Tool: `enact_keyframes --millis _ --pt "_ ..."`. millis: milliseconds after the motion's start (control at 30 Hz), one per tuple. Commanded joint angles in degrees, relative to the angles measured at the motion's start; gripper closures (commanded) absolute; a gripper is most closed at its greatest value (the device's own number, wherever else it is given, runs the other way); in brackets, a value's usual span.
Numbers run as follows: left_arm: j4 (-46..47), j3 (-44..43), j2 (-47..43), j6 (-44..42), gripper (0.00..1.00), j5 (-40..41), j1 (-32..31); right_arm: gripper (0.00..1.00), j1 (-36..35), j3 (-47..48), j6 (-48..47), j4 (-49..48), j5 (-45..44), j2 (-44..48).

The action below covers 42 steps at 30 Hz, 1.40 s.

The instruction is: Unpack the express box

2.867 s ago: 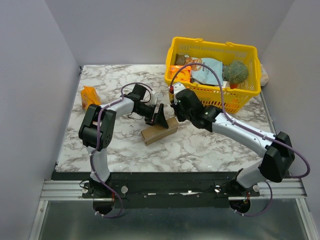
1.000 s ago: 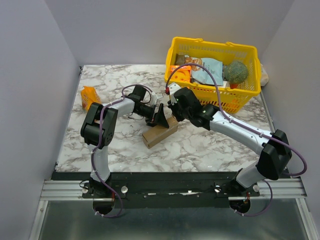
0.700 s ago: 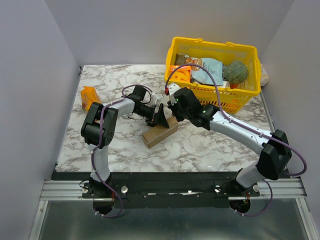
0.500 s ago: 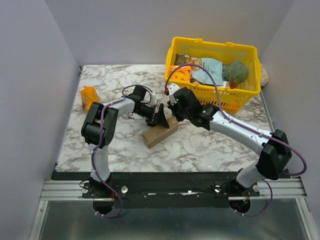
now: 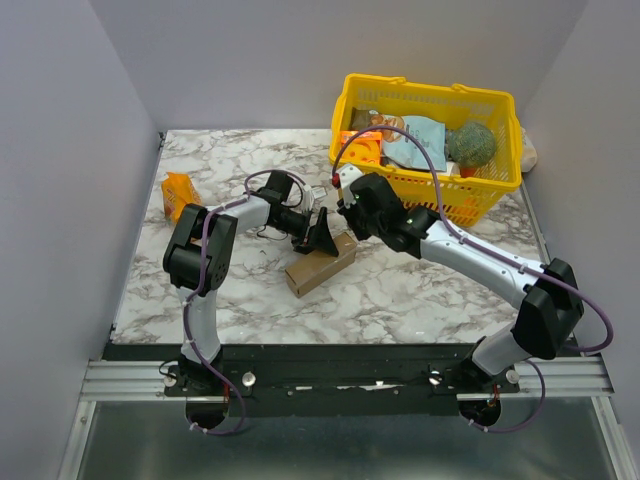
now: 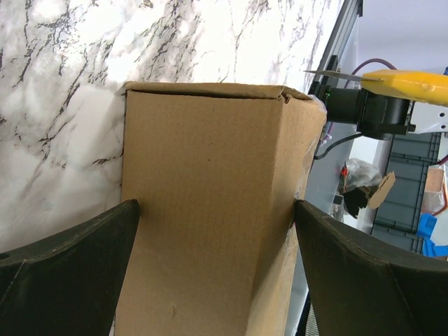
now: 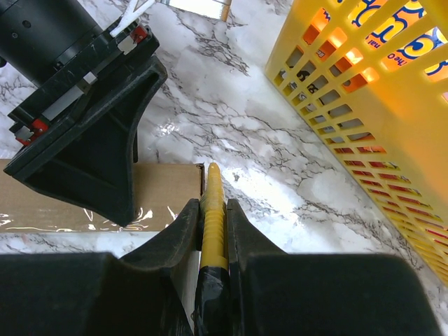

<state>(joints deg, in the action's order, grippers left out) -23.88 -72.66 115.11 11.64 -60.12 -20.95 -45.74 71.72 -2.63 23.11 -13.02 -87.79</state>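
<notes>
1. Fingers of the left gripper (image 5: 320,238) stand spread wide in the top view, straddling the right half of the express box (image 5: 316,270). The box lies flat near the middle of the marble table (image 5: 400,295), its long axis running from near left to far right.
2. The right gripper (image 5: 346,212) hangs just past the box's far right end, close beside the left gripper. Its fingers are hidden under the wrist in this view.
3. A yellow mesh basket (image 5: 480,192) sits at the far right of the table and holds packets and a green lump. An orange snack packet (image 5: 180,193) lies at the far left, well apart from the box.
4. In the left wrist view, the two black fingers (image 6: 63,280) are gripping the box at full spread, one on each side of it. Each tip sits right against a cardboard side wall. Plain brown cardboard fills the space between them.
5. In the right wrist view, the fingers (image 7: 168,238) are clenched on a yellow box cutter (image 7: 212,210), held edge-up. Its tip reaches the end of the box, just beside one black finger of the left gripper.
6. Clear tape (image 7: 150,213) shines on the box face, and the basket wall rises on the right of this view.
</notes>
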Motion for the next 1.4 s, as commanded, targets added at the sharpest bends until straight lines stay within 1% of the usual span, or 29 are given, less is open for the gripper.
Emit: enact_keyframes --millis 0,200,567,1000,1100,1133,1200,1367 --pt "-1.4 1.2 4.2 -4.0 0.02 11.2 -0.3 1.00 0.5 -0.5 0.2 -1.1 1.5 -0.8" --pt "-1.4 1.6 4.1 -4.1 0.02 11.2 -0.3 0.99 0.6 -0.7 0.5 -1.1 4.0 -1.0" --pt "-1.5 1.3 4.4 -4.3 0.02 11.1 -0.3 1.00 0.7 -0.8 -1.0 -0.4 4.7 -1.9" --pt "-0.9 0.6 5.7 -3.0 0.03 12.3 -0.1 1.00 0.8 1.5 -0.4 9.4 7.6 0.7" --pt "-1.2 0.0 6.4 -3.3 0.03 12.0 -0.2 1.00 0.8 1.8 -0.7 9.8 6.4 1.1" --pt "-1.6 -0.5 6.4 -3.9 0.03 11.9 -0.2 1.00 1.0 2.2 -1.1 9.1 4.4 1.2" --pt "-2.3 -0.7 6.4 -5.0 0.03 11.6 -0.2 1.00 2.8 3.1 -2.2 8.2 3.9 1.3" --pt "-5.8 -1.4 7.1 -8.8 0.04 12.3 -0.1 1.00 8.3 6.2 -2.5 7.3 10.8 -0.8"
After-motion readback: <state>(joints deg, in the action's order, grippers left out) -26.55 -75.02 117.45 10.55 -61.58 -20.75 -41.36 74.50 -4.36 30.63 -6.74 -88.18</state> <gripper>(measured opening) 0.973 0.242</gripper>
